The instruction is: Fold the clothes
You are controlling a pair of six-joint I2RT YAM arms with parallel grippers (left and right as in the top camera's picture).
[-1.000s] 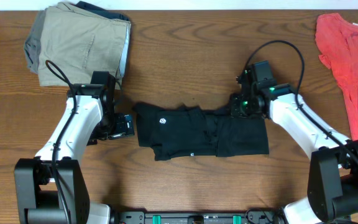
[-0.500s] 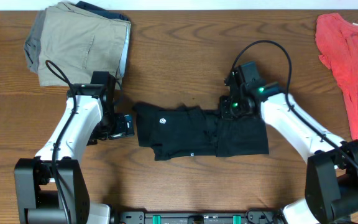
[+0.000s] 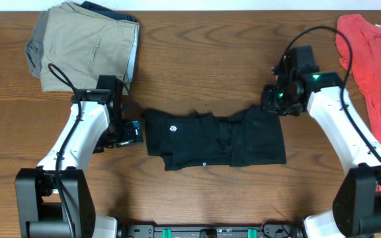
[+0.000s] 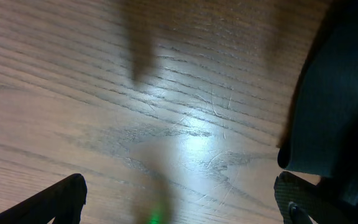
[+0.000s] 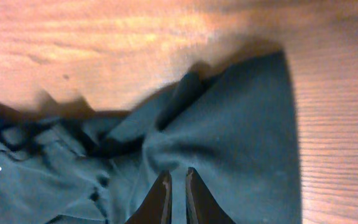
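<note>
black garment [image 3: 210, 139]: long axis left-right | left gripper [image 3: 131, 133] beside its left end, wide open, empty | right gripper [image 3: 268, 104] over its right end, nearly closed; I see nothing held

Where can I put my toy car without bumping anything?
Biggest bare wood: beyond the black garment, between the khaki trousers and the right gripper. Also the strip in front of it. Crowded: the garment's left end by the left gripper, and beside the coral-red top.
</note>
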